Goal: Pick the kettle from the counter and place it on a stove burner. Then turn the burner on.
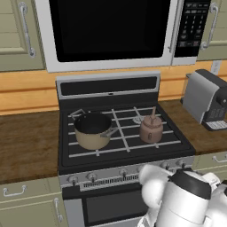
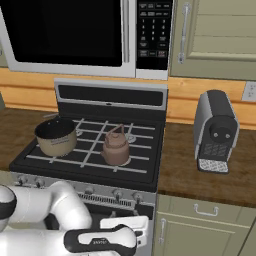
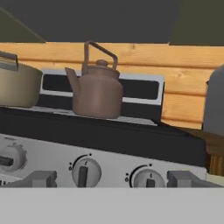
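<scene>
Copper-brown kettle [image 1: 150, 128] sits on the right stove burner [image 2: 128, 161], placement complete; gripper [image 3: 112, 178] faces the knobs [image 3: 84, 171], fingers apart, holding nothing, ready to turn.

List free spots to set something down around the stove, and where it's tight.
Free: counter left of the stove; counter strip between stove and coffee machine; grate behind saucepan and kettle. Tight: the gap between those two.
</scene>
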